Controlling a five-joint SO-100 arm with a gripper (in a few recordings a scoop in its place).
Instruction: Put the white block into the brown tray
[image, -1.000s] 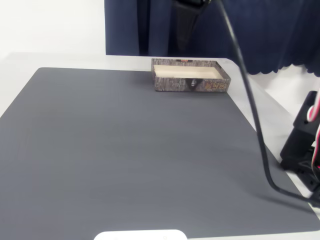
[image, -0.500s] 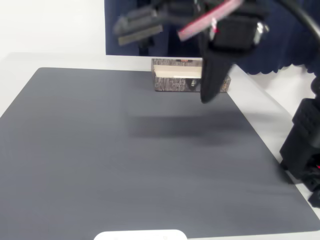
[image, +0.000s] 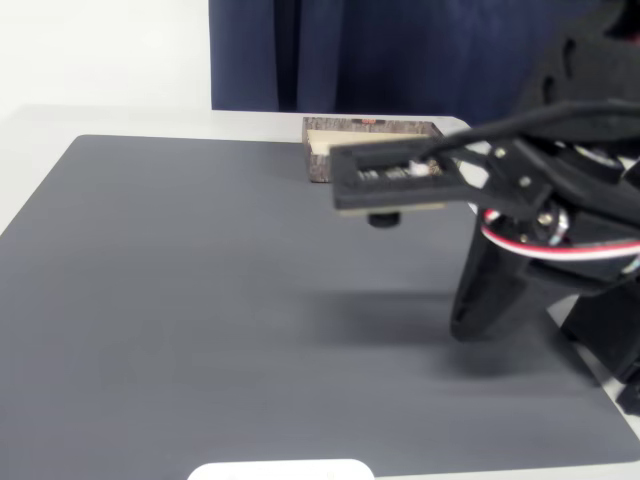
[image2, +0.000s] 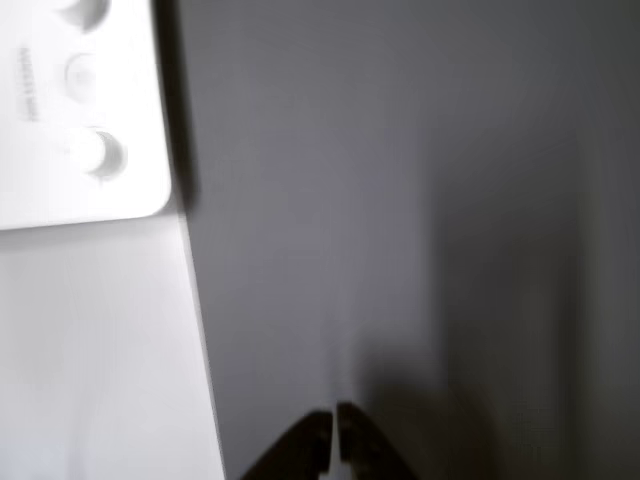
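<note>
The brown tray (image: 319, 166) stands at the far edge of the grey mat, its right part hidden behind my arm. The white block is out of view. My black arm reaches in from the right in the fixed view, with the gripper (image: 464, 322) pointing down just above the mat at centre right. In the wrist view the gripper (image2: 335, 442) sits at the bottom edge, its two dark tips pressed together with nothing between them, over bare mat.
A flat, wide, rounded white plastic piece (image: 281, 469) lies at the mat's near edge, and appears as the white plastic piece (image2: 80, 110) at the top left in the wrist view. The grey mat (image: 180, 280) is bordered by white table (image2: 100, 350).
The arm has swung from high up at the back down and forward to the right. It now covers part of the tray, with the gripper low over the mat.
</note>
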